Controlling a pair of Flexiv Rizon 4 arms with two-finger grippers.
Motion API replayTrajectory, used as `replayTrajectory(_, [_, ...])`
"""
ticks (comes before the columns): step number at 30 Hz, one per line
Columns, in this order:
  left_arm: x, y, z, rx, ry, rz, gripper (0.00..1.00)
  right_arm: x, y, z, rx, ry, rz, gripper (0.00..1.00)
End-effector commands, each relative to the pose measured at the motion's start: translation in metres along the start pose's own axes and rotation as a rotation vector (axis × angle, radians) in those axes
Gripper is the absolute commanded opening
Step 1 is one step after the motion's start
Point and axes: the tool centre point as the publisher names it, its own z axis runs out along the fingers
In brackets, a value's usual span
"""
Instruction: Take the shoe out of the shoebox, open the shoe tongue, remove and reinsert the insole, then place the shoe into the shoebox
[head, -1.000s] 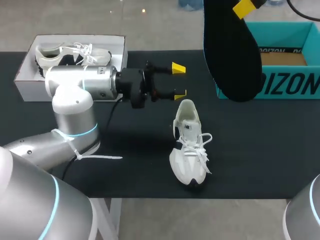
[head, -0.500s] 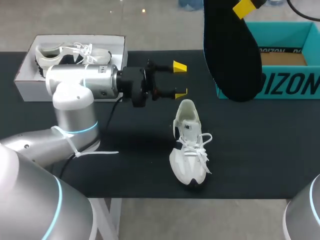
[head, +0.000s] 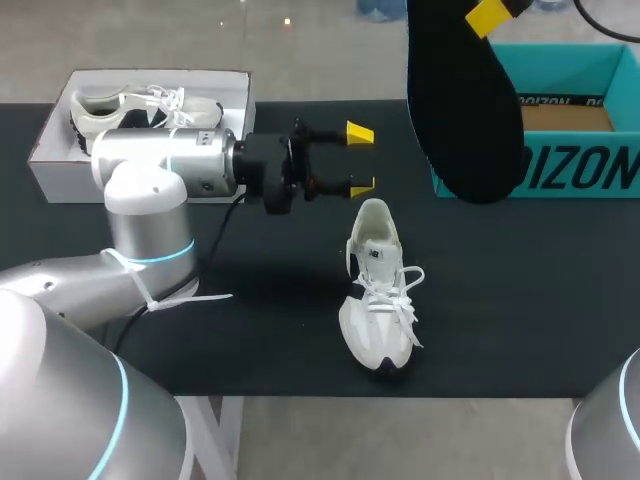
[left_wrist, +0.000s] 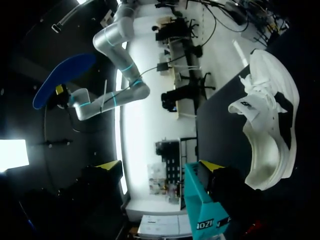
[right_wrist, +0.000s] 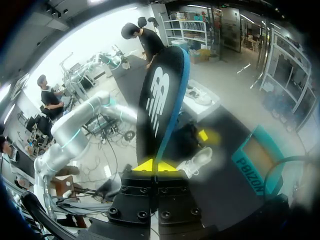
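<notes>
A white shoe stands on the black table, toe toward the front edge and heel toward my left gripper. That gripper hovers open just behind the heel, with nothing between its fingers. In the left wrist view the shoe lies beside the open gripper. High above the table, my right gripper is shut on the side edge of a dark insole, which hangs down. In the right wrist view the insole rises from the shut gripper. The teal shoebox sits at the back right.
A white box holding another white shoe stands at the back left, behind my left arm. The teal shoebox also shows close to the left gripper's fingers.
My left arm has shifted slightly, its gripper edging a little to the right. The right arm and the insole have not moved.
</notes>
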Motion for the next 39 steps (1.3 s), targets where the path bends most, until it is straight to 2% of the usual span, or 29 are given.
replayTrajectory(1, [0.001,-0.001,0.001,-0.002,0.000,0.002,1.00,-0.001,0.001,0.000,0.003,0.001,0.001,0.00])
replayTrajectory(3, [0.001,-0.001,0.001,-0.002,0.000,0.002,1.00,-0.001,0.001,0.000,0.003,0.001,0.001,0.00])
replayTrajectory(8, [0.001,-0.001,0.001,-0.002,0.000,0.002,1.00,-0.042,-0.025,0.013,-0.006,0.114,0.079,0.00])
replayTrajectory(14, [0.001,-0.001,0.001,-0.002,0.000,0.002,1.00,-0.082,-0.064,0.042,-0.001,0.243,0.221,0.00])
replayTrajectory(22, [0.001,-0.001,0.001,-0.002,0.000,0.002,1.00,-0.117,-0.098,0.092,0.018,0.371,0.355,0.00])
replayTrajectory(29, [0.001,-0.001,0.001,-0.002,0.000,0.002,1.00,-0.138,-0.106,0.125,0.026,0.444,0.429,0.00])
replayTrajectory(39, [-0.004,-0.005,0.005,0.010,0.007,0.028,1.00,-0.165,-0.098,0.161,0.081,0.469,0.488,0.00])
